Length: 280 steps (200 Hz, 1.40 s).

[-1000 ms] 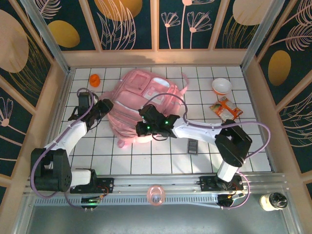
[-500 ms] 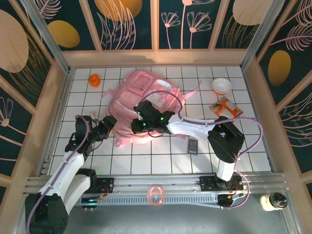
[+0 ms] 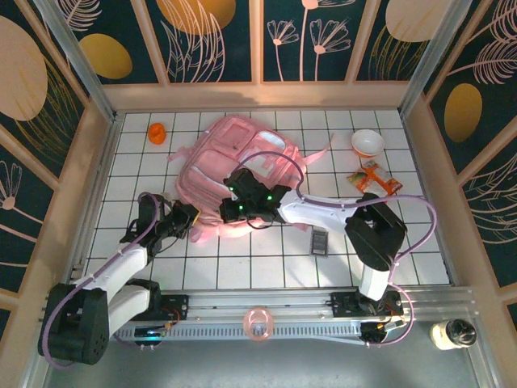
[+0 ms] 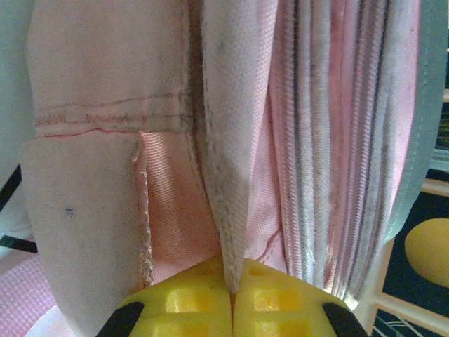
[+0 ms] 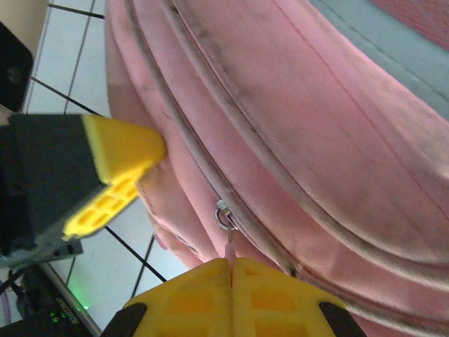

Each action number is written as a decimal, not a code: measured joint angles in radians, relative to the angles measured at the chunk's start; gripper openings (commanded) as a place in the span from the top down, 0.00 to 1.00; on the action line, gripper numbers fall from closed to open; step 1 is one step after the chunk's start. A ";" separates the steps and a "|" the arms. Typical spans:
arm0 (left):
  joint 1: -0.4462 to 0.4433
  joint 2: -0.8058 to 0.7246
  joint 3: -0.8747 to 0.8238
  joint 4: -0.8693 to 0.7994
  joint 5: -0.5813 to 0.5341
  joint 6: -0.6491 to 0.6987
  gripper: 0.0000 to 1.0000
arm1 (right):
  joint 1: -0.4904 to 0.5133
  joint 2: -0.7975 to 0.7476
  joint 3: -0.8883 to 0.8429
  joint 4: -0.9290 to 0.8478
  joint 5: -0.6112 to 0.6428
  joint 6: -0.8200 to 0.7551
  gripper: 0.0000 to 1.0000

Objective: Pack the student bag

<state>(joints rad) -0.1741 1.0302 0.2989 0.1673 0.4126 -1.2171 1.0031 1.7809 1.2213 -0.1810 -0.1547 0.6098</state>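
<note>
Skewed since a second ago, the student bag point(image 3: 242, 153) lies centre-back on the tiled table point(image 3: 339, 259). You have your left gripper point(image 4: 231, 281) clamped shut on a fold of its pink fabric at the near-left corner, and your right gripper point(image 5: 231, 270) pinched shut on a zipper pull point(image 5: 226, 219) just beside it.

Legible text, labels, brands, numbers: none.
Orange packet point(image 3: 374, 179), near the table's point(image 3: 266, 271) right edge towards the far corner: printed face, too small to read.
Student bag point(image 3: 242, 149): no marking on its fabric can be read.
</note>
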 measured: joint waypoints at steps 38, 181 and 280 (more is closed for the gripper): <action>-0.006 -0.017 0.013 -0.010 -0.031 0.001 1.00 | -0.027 -0.099 -0.126 -0.012 0.027 0.003 1.00; -0.016 -0.111 0.103 -0.133 -0.005 0.054 1.00 | -0.377 -0.284 -0.279 -0.014 -0.012 -0.142 1.00; -0.001 -0.197 0.095 -0.209 0.038 0.062 1.00 | -0.616 -0.187 -0.278 0.043 0.063 -0.212 1.00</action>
<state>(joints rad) -0.1749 0.8330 0.3943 -0.0418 0.4507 -1.1553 0.3874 1.5940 0.9432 -0.1379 -0.0917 0.3977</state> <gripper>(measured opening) 0.050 0.037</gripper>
